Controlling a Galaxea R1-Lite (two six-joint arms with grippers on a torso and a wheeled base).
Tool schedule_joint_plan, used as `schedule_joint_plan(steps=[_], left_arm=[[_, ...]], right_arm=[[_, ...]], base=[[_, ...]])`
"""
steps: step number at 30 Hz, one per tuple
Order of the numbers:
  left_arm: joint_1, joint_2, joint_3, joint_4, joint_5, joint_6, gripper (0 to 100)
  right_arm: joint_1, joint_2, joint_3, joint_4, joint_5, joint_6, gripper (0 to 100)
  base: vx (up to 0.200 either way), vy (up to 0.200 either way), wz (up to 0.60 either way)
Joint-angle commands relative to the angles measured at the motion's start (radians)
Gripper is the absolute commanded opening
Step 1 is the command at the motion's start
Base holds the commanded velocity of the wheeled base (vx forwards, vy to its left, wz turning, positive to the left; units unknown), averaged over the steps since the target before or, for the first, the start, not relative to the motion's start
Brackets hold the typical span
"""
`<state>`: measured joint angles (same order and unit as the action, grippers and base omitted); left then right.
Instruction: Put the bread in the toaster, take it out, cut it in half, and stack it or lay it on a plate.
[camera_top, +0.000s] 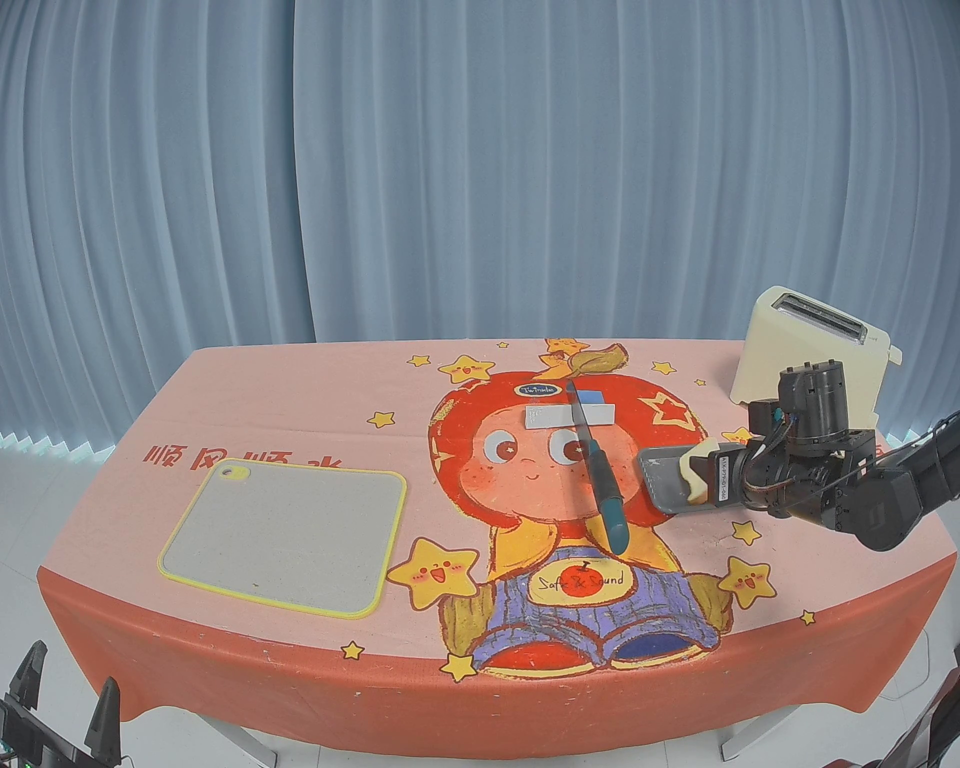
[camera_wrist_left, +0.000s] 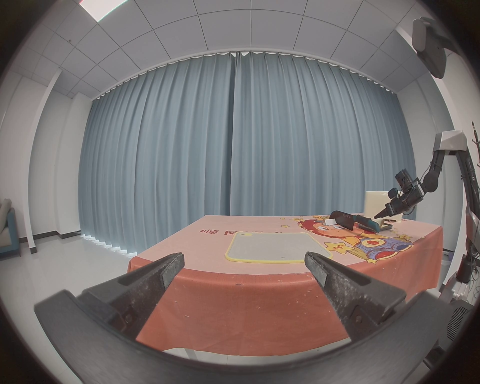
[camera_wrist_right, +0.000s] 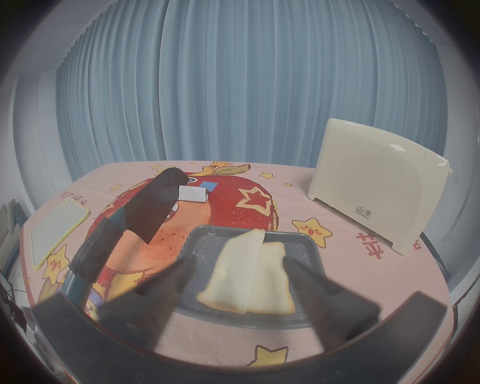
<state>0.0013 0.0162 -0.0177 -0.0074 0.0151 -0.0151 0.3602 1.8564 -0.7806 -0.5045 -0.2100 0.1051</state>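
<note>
Two pale bread slices (camera_wrist_right: 250, 277) lie overlapping on a dark grey tray (camera_wrist_right: 200, 250), one leaning on the other. My right gripper (camera_wrist_right: 239, 264) is open and low over the tray, a finger on each side of the bread. From the head, the bread (camera_top: 696, 462) peeks out at that gripper (camera_top: 705, 478) on the tray (camera_top: 660, 478). The cream toaster (camera_top: 812, 350) stands behind it at the back right, its slots empty. A teal-handled knife (camera_top: 600, 470) lies at the table's middle. My left gripper (camera_wrist_left: 243, 260) hangs open below the table's front left corner.
A grey cutting board with a yellow rim (camera_top: 285, 535) lies flat on the table's left side. A small white block (camera_top: 560, 415) supports the knife's blade. Blue curtains hang behind the table. Open cloth lies between the board and the knife.
</note>
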Motion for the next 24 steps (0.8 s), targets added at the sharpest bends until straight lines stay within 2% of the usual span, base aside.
schedule_joint_plan(steps=[1,24], left_arm=[[0.0,-0.012,0.018,0.0,0.0,0.0,100],[0.0,-0.012,0.018,0.0,0.0,0.0,100]], right_arm=[[0.0,0.015,0.008,-0.002,0.0,-0.002,100],[0.0,-0.036,0.02,-0.006,-0.002,-0.004,100]], base=[[0.0,0.0,0.0],[0.0,0.0,0.0]])
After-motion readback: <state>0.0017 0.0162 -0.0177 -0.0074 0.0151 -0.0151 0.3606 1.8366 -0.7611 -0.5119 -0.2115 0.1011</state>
